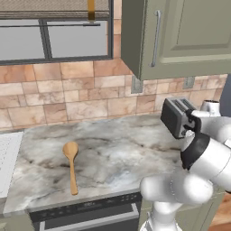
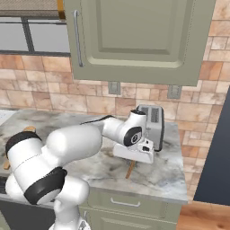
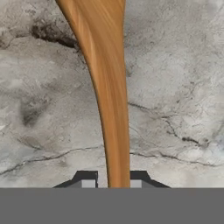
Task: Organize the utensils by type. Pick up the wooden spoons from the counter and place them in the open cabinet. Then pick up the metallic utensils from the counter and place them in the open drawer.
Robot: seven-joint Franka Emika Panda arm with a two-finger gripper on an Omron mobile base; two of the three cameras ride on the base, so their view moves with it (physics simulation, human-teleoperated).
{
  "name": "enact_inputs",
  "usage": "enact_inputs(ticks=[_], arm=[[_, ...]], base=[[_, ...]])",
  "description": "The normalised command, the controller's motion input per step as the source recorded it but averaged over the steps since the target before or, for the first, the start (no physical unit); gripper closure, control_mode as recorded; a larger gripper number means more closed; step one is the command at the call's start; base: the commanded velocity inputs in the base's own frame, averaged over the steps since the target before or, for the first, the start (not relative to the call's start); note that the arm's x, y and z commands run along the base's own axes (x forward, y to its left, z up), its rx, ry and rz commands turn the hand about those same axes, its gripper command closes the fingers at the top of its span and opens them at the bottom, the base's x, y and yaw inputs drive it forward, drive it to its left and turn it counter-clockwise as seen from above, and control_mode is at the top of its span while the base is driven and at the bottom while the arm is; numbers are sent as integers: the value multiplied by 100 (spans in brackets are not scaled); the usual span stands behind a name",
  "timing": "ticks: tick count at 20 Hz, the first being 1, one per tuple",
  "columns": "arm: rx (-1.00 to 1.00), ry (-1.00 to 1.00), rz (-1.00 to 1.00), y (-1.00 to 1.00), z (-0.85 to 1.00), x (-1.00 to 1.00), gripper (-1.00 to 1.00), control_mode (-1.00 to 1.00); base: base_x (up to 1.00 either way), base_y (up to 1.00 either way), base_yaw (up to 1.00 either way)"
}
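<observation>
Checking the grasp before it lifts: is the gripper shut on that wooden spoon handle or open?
Open. In the hand view the gripper has its two dark tips on either side of the slim wooden spoon, which lies on the counter.

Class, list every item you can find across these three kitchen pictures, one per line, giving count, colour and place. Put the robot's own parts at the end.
wooden spoons: two, orange-tan; long one lying on the counter's left part, slim one between the gripper's fingertips near the toaster.
counter: one, grey-white marbled, below the tiled wall.
cabinet: one, sage green with a metal bar handle, on the wall above the counter.
toaster: one, silvery-dark, at the counter's back right.
window: one, dark-framed, upper left.
arm: one, white with dark joints, reaching over the counter.
gripper: one, dark-tipped, open around the slim spoon's handle.
</observation>
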Motion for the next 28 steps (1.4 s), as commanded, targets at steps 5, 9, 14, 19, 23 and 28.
enact_inputs(ticks=[5, 9, 14, 19, 23, 28], arm=[[-4, -5, 0, 30, 59, -34, 100, -100], [-5, 0, 0, 24, 72, -16, 100, -100], [-7, 0, 0, 27, 69, -6, 100, -100], [-6, 0, 5, 26, 64, 0, 100, -100], [-5, -3, 6, 28, 45, -13, 100, -100], [-2, -6, 3, 36, 33, -18, 100, -100]], base=[[0, 0, 0], [0, 0, 0], [0, 0, 0], [0, 0, 0], [0, 0, 0], [0, 0, 0]])
